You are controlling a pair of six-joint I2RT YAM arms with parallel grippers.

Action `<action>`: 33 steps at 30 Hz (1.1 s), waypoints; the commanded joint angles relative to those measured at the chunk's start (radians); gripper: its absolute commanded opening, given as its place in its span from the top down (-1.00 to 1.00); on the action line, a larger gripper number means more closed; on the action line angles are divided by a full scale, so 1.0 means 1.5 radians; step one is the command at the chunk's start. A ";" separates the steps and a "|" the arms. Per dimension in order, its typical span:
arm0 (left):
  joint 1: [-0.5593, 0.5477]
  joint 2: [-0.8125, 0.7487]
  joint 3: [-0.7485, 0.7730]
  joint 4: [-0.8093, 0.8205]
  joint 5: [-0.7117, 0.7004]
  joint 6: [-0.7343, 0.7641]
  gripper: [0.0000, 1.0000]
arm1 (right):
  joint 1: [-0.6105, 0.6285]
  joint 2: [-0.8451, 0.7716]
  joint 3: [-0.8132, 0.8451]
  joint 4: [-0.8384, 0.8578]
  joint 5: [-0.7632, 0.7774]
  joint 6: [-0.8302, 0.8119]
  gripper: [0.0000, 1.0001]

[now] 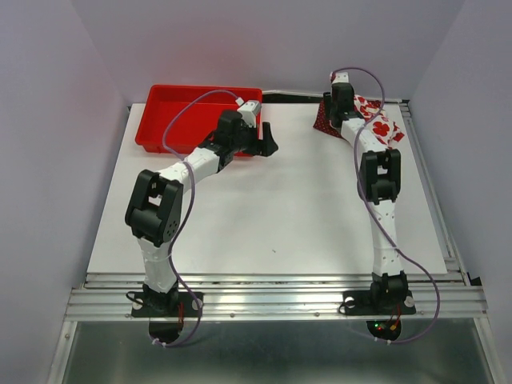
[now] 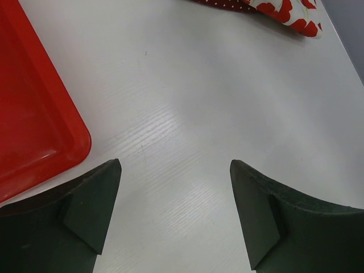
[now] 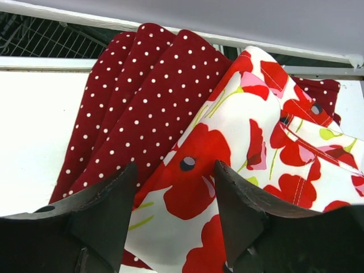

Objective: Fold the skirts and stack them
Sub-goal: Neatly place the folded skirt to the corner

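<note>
Red plastic tray [image 1: 156,108] at the far left of a white table [image 1: 272,216], grey walls [image 1: 48,120] around.

A white table [image 1: 272,208] filled the middle of the space. Pale lilac walls closed it in: the left wall [image 1: 48,160], the far wall [image 1: 264,40] and the right wall [image 1: 480,120]. Aluminium rails [image 1: 272,300] ran along the table's near edge, with a dull metal sheet [image 1: 272,352] nearer still. Behind the far edge, a dark wire grid [image 3: 40,40] showed. The light was soft and even.

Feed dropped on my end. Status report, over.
Left end effector open above table, beside red tray. Right end effector jaws apart over floral skirt, which overlaps polka-dot skirt. No obstruction seen.
</note>
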 commanded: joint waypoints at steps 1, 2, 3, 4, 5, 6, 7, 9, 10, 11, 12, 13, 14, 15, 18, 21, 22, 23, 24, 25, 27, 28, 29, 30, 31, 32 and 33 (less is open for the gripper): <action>0.002 -0.042 -0.005 0.030 0.019 -0.010 -0.79 | 0.003 -0.015 -0.011 0.034 0.012 -0.024 -0.17; 0.003 -0.041 -0.005 0.030 0.021 -0.011 -0.79 | 0.003 -0.006 -0.007 0.025 0.012 -0.025 -0.16; 0.004 -0.040 -0.004 0.031 0.025 -0.013 -0.79 | 0.003 0.000 0.004 0.017 0.011 -0.024 -0.16; 0.005 -0.040 -0.003 0.031 0.026 -0.013 -0.79 | 0.003 0.007 0.010 -0.001 0.010 -0.023 -0.16; 0.007 -0.038 -0.001 0.030 0.026 -0.016 -0.79 | 0.003 0.022 0.023 -0.008 0.011 -0.027 -0.17; 0.008 -0.038 0.000 0.030 0.028 -0.018 -0.79 | 0.003 0.029 0.027 -0.015 0.015 -0.029 -0.17; 0.010 -0.038 -0.001 0.030 0.029 -0.021 -0.79 | 0.003 0.034 0.029 -0.021 0.026 -0.034 -0.18; 0.017 -0.038 -0.001 0.029 0.034 -0.028 -0.79 | 0.003 0.039 0.025 -0.021 0.034 -0.049 -0.17; 0.018 -0.039 -0.001 0.029 0.037 -0.030 -0.79 | 0.003 0.041 0.016 -0.021 0.039 -0.052 -0.17; 0.021 -0.039 -0.001 0.029 0.039 -0.031 -0.79 | 0.003 0.040 0.010 -0.021 0.041 -0.053 -0.13; 0.022 -0.041 -0.001 0.029 0.040 -0.031 -0.79 | 0.003 0.036 0.003 -0.021 0.042 -0.053 -0.10; 0.022 -0.043 -0.001 0.029 0.040 -0.031 -0.79 | 0.003 0.034 -0.006 -0.021 0.039 -0.054 -0.06; 0.022 -0.044 -0.001 0.031 0.040 -0.031 -0.79 | 0.003 0.032 -0.009 -0.021 0.036 -0.055 -0.01; 0.023 -0.045 0.000 0.031 0.041 -0.031 -0.79 | 0.003 0.032 -0.012 -0.021 0.036 -0.053 0.11; 0.023 -0.046 0.003 0.036 0.043 -0.035 -0.79 | 0.003 0.027 -0.006 -0.029 0.036 -0.051 0.28; 0.023 -0.046 0.001 0.040 0.047 -0.040 -0.79 | 0.003 0.006 -0.010 -0.029 0.032 -0.049 0.59; 0.023 -0.046 0.001 0.040 0.047 -0.041 -0.79 | 0.003 -0.001 -0.010 -0.028 0.027 -0.048 0.65; 0.023 -0.047 -0.001 0.042 0.048 -0.041 -0.79 | 0.003 -0.016 -0.012 -0.029 0.024 -0.047 0.78; 0.023 -0.047 -0.001 0.042 0.048 -0.041 -0.79 | -0.004 -0.024 -0.013 -0.029 0.020 -0.046 0.84; 0.023 -0.047 -0.002 0.042 0.048 -0.041 -0.79 | -0.005 -0.032 -0.015 -0.029 0.017 -0.044 0.90; 0.023 -0.048 -0.003 0.043 0.049 -0.041 -0.79 | -0.013 -0.053 -0.015 -0.029 0.005 -0.032 0.99; 0.023 -0.048 -0.003 0.045 0.049 -0.042 -0.79 | -0.020 -0.060 -0.017 -0.029 0.002 -0.027 0.99; 0.023 -0.048 -0.004 0.048 0.050 -0.042 -0.79 | -0.028 -0.065 -0.018 -0.029 -0.010 -0.024 0.99; 0.023 -0.047 -0.006 0.049 0.049 -0.044 -0.79 | -0.028 -0.072 -0.019 -0.028 -0.014 -0.023 0.99; 0.023 -0.046 -0.005 0.050 0.049 -0.045 -0.79 | -0.034 -0.078 -0.019 -0.027 -0.015 -0.022 0.99; 0.023 -0.046 -0.006 0.050 0.051 -0.045 -0.79 | -0.034 -0.081 -0.019 -0.027 -0.017 -0.021 0.99; 0.023 -0.045 -0.005 0.050 0.051 -0.045 -0.79 | -0.041 -0.084 -0.019 -0.026 -0.022 -0.013 0.99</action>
